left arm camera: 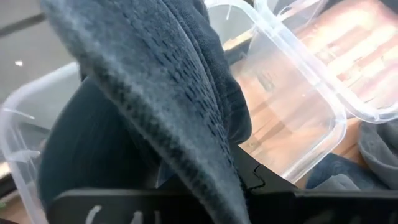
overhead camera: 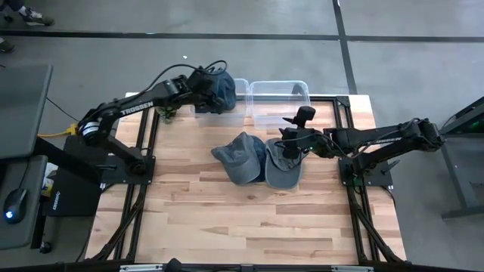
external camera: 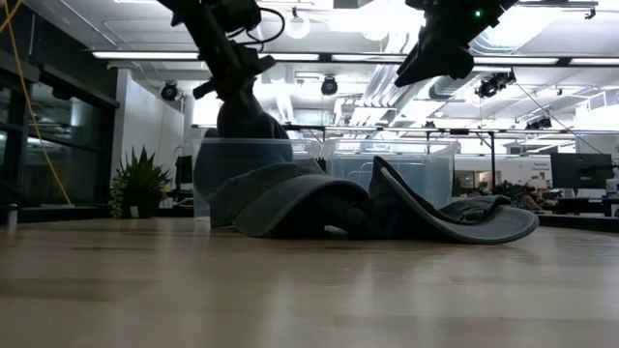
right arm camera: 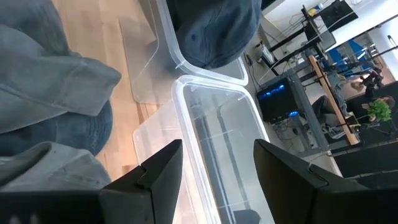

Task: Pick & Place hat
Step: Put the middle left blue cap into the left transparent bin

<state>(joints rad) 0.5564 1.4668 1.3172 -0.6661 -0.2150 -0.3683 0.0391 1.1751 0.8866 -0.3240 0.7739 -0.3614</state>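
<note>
Planks of pale wood make up the table (overhead camera: pixel 227 219), ringed by grey floor (overhead camera: pixel 408 68), where the left gripper (overhead camera: pixel 210 89) clenches a dark hat (overhead camera: pixel 221 91) over the bin (overhead camera: pixel 227 113) at eleven o'clock while the right gripper (right arm camera: pixel 217 165), fingers parted, hovers above two hats (overhead camera: pixel 257 160) at centre.

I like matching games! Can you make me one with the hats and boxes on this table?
Things:
1. blue hat
2. two grey hats
3. right box
4. right end effector

Places or states:
A. empty
B. lying on the table
C. open, above the grey hats
D. held over the left box

Pairs: 1-D, 2-B, 3-A, 4-C
</note>
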